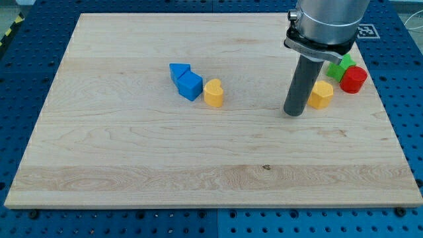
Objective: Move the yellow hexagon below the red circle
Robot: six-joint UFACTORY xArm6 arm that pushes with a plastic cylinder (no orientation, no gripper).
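The yellow hexagon [321,94] lies at the board's right side. The red circle [353,79] sits just to its right and slightly higher, near the board's right edge. My tip [293,113] rests on the board just left of and slightly below the yellow hexagon, close to it; I cannot tell whether they touch. The dark rod rises from the tip to the arm's grey body at the view's top right.
A green block [341,67] sits against the red circle's upper left, partly hidden by the arm. Near the board's middle, a blue triangle [178,70], a blue cube [190,86] and a yellow heart-shaped block [213,93] lie in a tight group.
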